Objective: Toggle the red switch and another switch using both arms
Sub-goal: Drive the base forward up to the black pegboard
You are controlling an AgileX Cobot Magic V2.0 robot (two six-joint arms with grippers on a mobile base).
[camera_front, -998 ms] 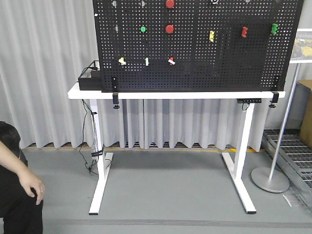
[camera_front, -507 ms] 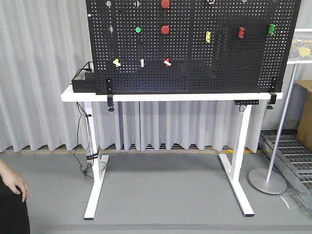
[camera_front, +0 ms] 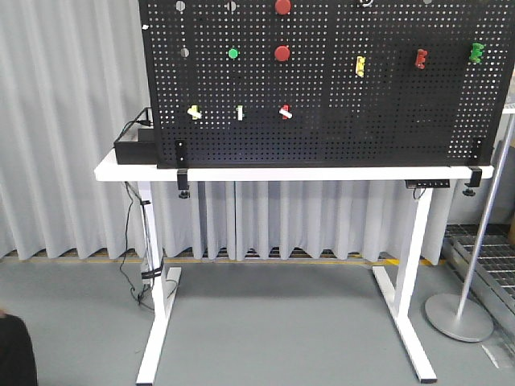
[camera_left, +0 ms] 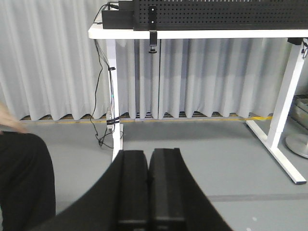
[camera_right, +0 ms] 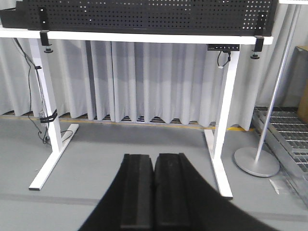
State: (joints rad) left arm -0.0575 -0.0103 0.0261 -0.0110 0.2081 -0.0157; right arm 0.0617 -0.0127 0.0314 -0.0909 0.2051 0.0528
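Pressed together are the fingers of the left gripper (camera_left: 148, 153) and the right gripper (camera_right: 155, 155), both well apart from the pegboard (camera_front: 362, 121). The red switch (camera_front: 285, 112) and cream switch (camera_front: 194, 112) sit in its lowest row, with a slim white toggle (camera_front: 240, 112) between them. Both wrist views cut them off.

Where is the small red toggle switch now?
Front view: the small red toggle switch sits low left on the black pegboard, right of the slim white toggle, below a round red button.

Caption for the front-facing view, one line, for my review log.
Black pegboard on a white table, with cream switch, slim white toggle and red switch in a row at lower left.
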